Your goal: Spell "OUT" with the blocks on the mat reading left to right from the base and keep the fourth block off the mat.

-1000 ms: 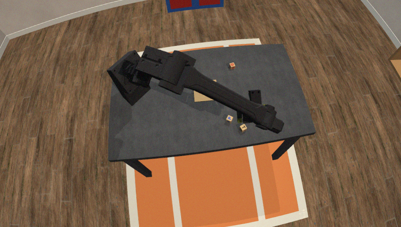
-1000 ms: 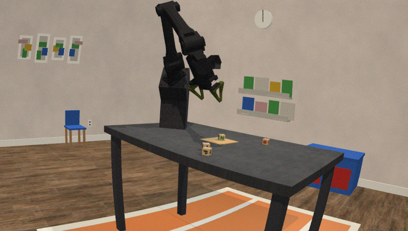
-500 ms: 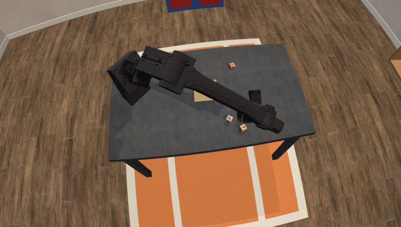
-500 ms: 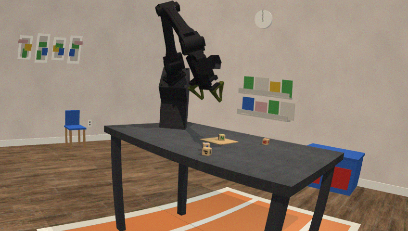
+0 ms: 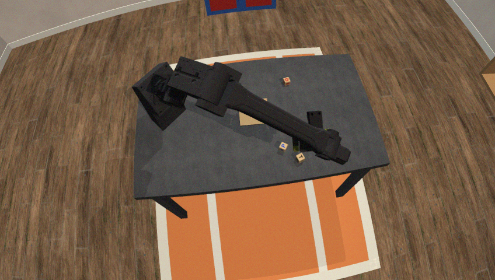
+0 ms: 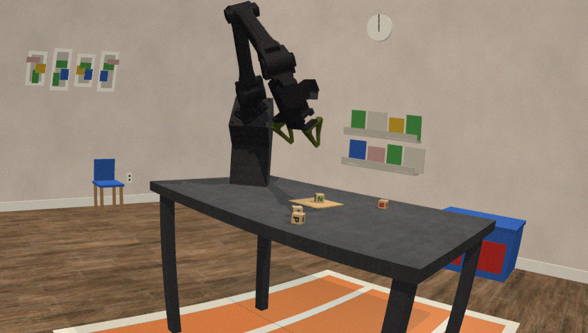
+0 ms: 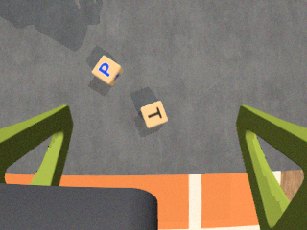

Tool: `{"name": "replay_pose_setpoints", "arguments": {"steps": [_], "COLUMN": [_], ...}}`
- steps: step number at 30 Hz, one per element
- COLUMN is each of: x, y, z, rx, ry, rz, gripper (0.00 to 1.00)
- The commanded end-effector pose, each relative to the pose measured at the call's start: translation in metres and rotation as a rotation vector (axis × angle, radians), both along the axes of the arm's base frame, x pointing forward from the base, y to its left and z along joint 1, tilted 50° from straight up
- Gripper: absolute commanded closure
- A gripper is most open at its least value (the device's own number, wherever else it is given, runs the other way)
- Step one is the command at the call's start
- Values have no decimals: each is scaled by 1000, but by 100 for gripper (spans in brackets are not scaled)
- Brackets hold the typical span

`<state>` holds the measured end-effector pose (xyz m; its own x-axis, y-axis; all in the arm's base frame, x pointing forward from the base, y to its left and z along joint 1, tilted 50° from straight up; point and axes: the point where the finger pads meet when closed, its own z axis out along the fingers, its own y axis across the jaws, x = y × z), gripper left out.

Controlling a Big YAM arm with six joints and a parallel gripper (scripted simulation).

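Hovering above bench (image 5: 208,163) (image 6: 371,231) (image 7: 206,48) with end effector (image 5: 310,138) (image 6: 304,144) (image 7: 154,114) wide open, gripping nothing. Below: T block (image 5: 300,157) (image 6: 297,218) (image 7: 154,114), P block (image 5: 283,146) (image 6: 297,209) (image 7: 106,70), both off mat (image 5: 251,119) (image 6: 303,202). Behind, baseward: just one block (image 6: 320,198) on mat. Off sideways: red-lettered block (image 5: 286,80) (image 6: 383,203). No "OUT" yet.

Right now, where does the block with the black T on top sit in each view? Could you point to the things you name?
Top: the T block (image 5: 300,157) (image 7: 153,114) lies right of and below centre.
Exterior: two blocks stand near the table's front edge; their tops are unreadable, so I cannot tell which.
Wrist: at the centre.
Landmark: the orange rug (image 5: 260,232) (image 6: 330,305) (image 7: 223,201).
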<state>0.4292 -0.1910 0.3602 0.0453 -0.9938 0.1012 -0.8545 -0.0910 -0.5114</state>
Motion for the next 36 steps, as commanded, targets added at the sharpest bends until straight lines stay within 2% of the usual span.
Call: {"name": "replay_pose_setpoints", "arguments": {"steps": [1,2,6,8,11,12,13,14,15,16,17,18,19,20,21,22,23,25,26,27,29,30,31,32,33,34,35,36], "x": [3,2,20,20,50,50,62,65,74,80,87,93,101,109,113,124,124,124,150,151,158,150,157,154,163,158,157,167], "y": [1,3,12,12,28,28,37,37,48,49,62,64,77,80,95,100,114,114,144,157,167,184,190,206,212,230,241,253], "z": [17,17,-15,-15,-47,-47,-61,-56,-75,-71,-93,-92,-111,-107,-129,-125,-148,-148,-158,-172,-177,-206,-204,-222,-216,-237,-245,-242], "rx": [-19,-14,-12,-12,-56,-56,-79,-83,-108,-111,-142,-144,-181,-183,-223,-224,-269,-269,-313,-357,-357,-408,-405,-450,-444,-487,-523,-513], "ry": [-24,-31,21,21,72,72,92,80,112,98,130,120,144,126,154,134,159,159,123,117,116,138,123,121,98,97,80,55], "rz": [16,6,0,0,-19,-19,-28,-28,-38,-39,-48,-49,-59,-61,-70,-72,-80,-80,-95,-104,-104,-106,-109,-113,-117,-119,-122,-128], "gripper": [0,0,0,0,0,0,0,0,0,0,0,0,0,0,0,0,0,0,0,0,0,0,0,0,0,0,0,0]}}
